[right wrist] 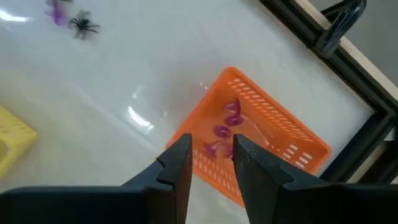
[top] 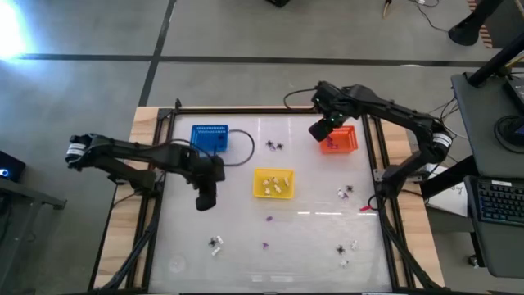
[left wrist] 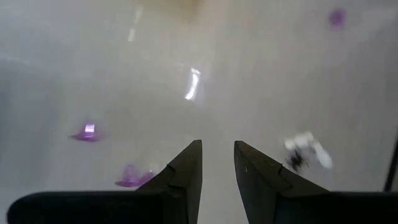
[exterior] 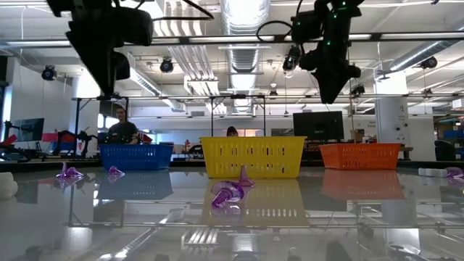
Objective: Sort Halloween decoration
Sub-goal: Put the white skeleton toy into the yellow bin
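While purple trinkets (right wrist: 225,129) already lie in the orange basket (top: 343,139) near the table's far right corner, and pale ones in the yellow basket (top: 273,183) at mid-table, most of the Halloween decoration (top: 215,242) sits scattered toward the table's near edge. The right gripper (right wrist: 211,155) hangs over the orange basket, jaws narrowly apart and holding nothing visible. The left gripper (left wrist: 217,163), also narrow and empty, hovers above bare table (top: 311,238) between the blue basket (top: 210,138) and the near-left trinkets. To pick well, I judge it should centre over one piece and widen first.
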You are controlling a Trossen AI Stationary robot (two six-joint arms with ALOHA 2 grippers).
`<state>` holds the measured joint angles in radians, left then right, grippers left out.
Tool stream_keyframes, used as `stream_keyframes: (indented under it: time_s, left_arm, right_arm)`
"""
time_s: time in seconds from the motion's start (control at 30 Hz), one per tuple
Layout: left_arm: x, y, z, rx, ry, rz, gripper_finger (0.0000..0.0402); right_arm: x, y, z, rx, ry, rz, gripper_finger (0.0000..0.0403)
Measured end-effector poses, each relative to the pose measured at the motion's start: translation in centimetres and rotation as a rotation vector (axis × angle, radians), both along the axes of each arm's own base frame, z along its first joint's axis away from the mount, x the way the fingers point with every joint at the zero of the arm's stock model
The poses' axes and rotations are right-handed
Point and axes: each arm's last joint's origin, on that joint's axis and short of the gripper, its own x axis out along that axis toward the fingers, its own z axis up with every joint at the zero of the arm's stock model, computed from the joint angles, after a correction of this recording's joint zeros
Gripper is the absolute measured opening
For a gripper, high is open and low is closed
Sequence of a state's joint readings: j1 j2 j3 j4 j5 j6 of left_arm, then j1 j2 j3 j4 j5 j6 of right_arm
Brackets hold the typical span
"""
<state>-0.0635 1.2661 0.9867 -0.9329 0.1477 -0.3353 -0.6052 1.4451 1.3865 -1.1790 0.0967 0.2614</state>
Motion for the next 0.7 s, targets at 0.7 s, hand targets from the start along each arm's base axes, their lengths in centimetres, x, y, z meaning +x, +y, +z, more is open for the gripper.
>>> stream_keyframes:
  time_s: [0.7]
  left_arm:
    - [0.9,-5.5,-3.1,0.075,0.068,-0.584,0.0076]
  right_arm:
    - [0.7,3.4,4.7,0.131,-0.283,-0.047,0.0105]
